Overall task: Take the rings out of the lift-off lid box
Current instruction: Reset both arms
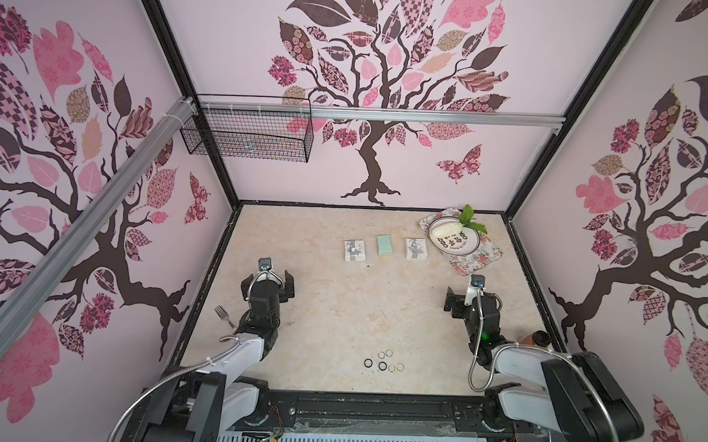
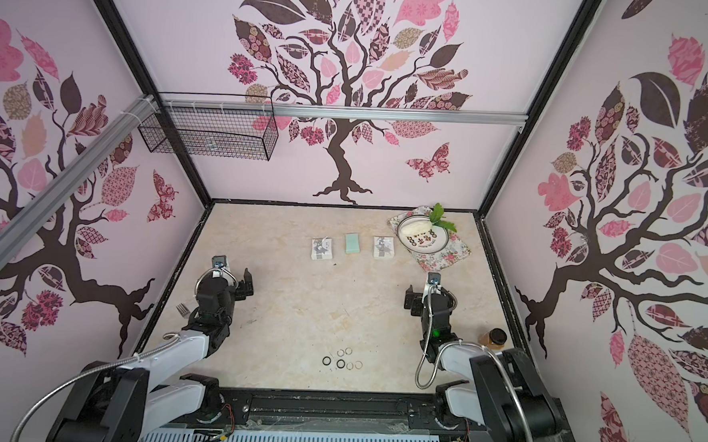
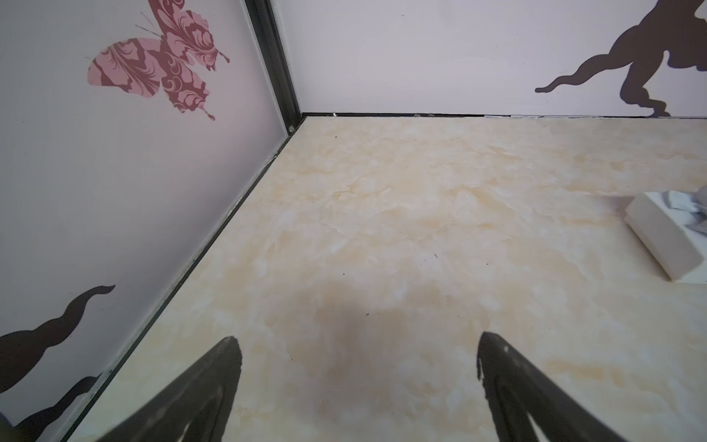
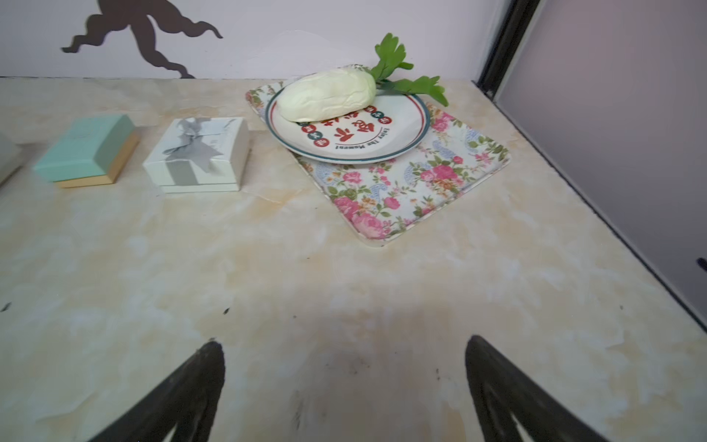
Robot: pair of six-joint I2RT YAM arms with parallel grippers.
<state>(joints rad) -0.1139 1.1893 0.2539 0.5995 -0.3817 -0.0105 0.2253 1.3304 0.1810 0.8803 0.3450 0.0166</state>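
Now rings (image 1: 383, 361) lie in loose cluster on table (image 1: 318, 311) near front edge, between arms, well apart from three closed boxes (image 1: 384, 245) lined up toward back. At sides, left gripper (image 3: 359, 352) and right gripper (image 4: 344, 352) hover above bare table, jaws spread wide, gripping nothing.

Beige marbled bench (image 1: 339, 304): six small rings (image 1: 383, 361), two black & four pale, lie in a loose cluster near the front edge, approx. mid-width. Far side, L to R, a row w/ gaps: white ribbon box (image 1: 355, 250), teal box (image 1: 384, 245), second white ribbon box (image 1: 416, 249), then a floral tray (image 1: 473, 257) in the far right corner. There's a fork (image 1: 223, 316) by the left edge & an amber jar (image 2: 492, 338) by the right edge.
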